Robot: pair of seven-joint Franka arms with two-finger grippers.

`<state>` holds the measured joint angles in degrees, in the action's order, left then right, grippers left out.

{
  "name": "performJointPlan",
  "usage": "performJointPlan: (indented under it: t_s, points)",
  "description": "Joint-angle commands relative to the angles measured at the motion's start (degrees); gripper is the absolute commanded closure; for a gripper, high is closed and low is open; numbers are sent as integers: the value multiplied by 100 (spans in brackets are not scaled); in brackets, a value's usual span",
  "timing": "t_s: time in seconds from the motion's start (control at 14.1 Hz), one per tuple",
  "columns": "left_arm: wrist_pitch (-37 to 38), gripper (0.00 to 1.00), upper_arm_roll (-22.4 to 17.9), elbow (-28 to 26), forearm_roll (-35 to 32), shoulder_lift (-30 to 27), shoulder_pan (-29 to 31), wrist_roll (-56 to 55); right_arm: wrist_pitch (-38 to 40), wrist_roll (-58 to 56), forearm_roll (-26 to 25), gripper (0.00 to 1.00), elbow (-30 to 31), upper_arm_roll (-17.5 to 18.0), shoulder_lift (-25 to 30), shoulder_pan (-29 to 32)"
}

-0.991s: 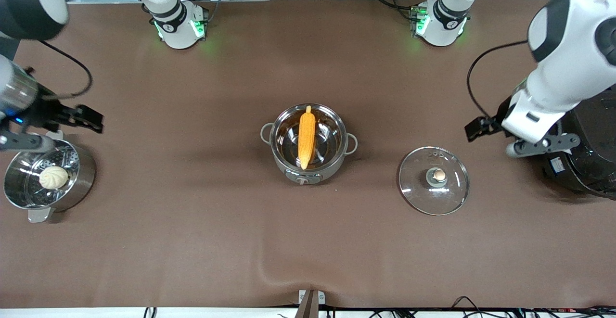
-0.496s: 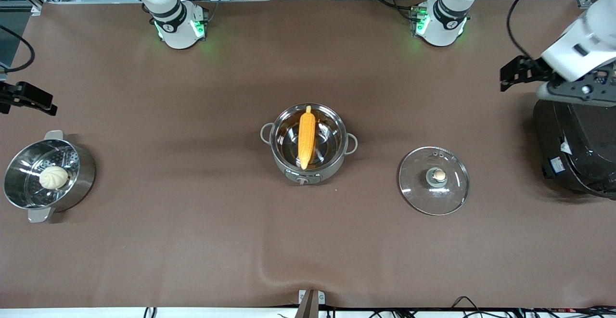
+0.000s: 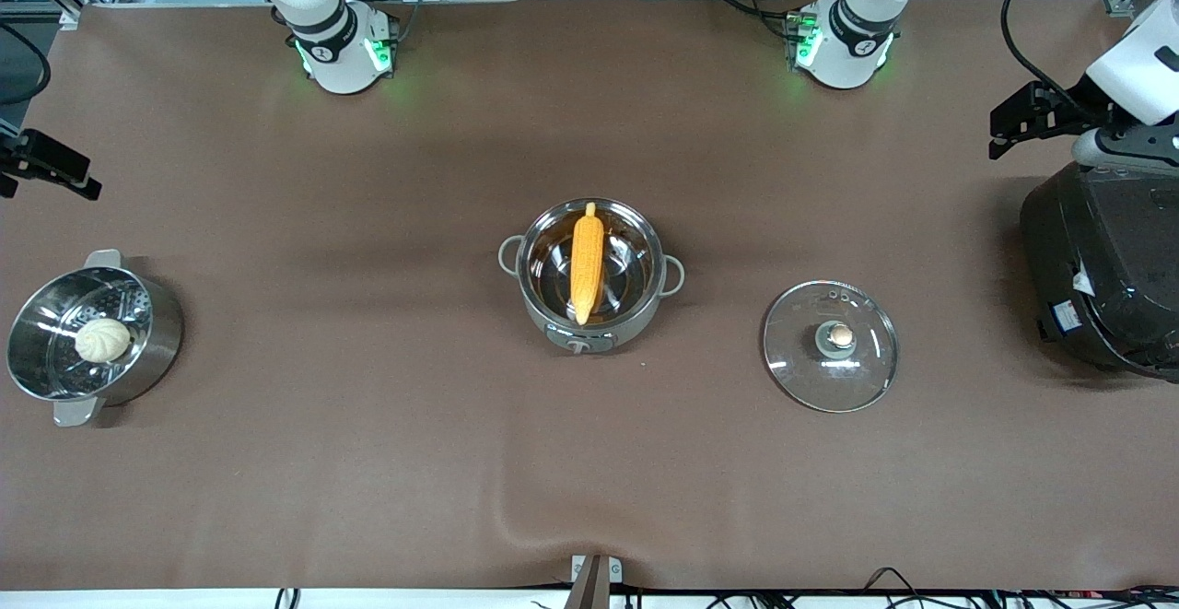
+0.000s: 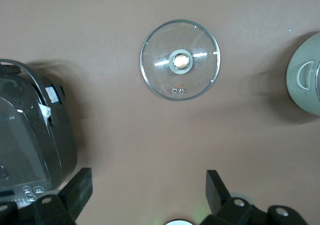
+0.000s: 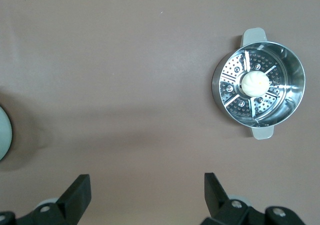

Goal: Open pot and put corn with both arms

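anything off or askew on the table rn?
Nothing stands out. The corn lies in the open pot, its glass lid flat on the table beside it. Left gripper and right gripper are open and empty, out at the table ends.

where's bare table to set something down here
Bare cloth lies between the steamer pot and the pot, and nearer the front camera than both. Tighter between the glass lid and the rice cooker.

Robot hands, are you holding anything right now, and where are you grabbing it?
Nothing is held. The left gripper and the right gripper are both open and empty. The corn lies in the pot, and the lid lies on the table.
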<state>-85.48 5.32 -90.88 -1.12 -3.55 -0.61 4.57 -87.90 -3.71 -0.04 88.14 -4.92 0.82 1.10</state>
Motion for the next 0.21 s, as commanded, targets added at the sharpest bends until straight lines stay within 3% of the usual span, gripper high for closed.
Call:
performJointPlan:
  t_s: [0.0, 0.14]
  points:
    - [163, 0, 39, 141, 112, 38, 0, -158, -26, -77, 101, 0, 150, 87, 173, 110]
    - [163, 0, 22, 132, 121, 47, 0, -158, -78, -77, 118, 0, 133, 87, 156, 110]
